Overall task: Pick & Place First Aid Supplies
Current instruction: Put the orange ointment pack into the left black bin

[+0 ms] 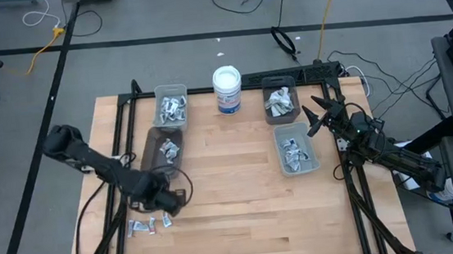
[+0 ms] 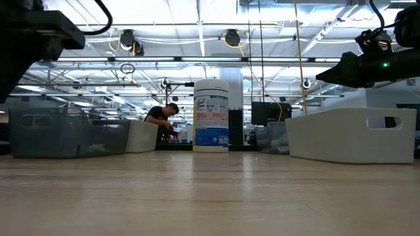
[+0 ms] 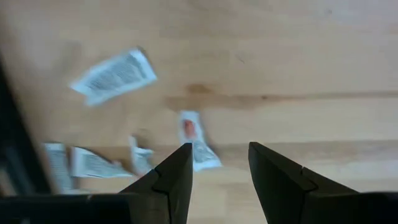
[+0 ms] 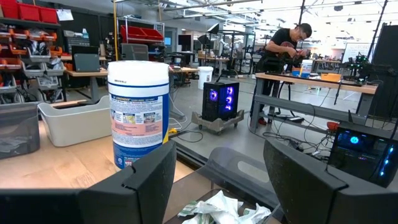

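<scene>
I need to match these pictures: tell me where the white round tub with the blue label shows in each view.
High view: tub at the table's far edge, middle, between the bins.
Low view: tub upright at centre.
Left wrist view: not in it.
Right wrist view: tub at left.
Shared landmark: the white bin.

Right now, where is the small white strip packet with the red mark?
The small white strip packet with the red mark lies flat on the wooden table, just ahead of the left claw, near the table's front-left corner among other loose packets.

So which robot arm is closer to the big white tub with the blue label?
The right. The right gripper waits just right of the white tub, beside the back-right bins. The left gripper hovers over loose packets at the table's front-left.
</scene>
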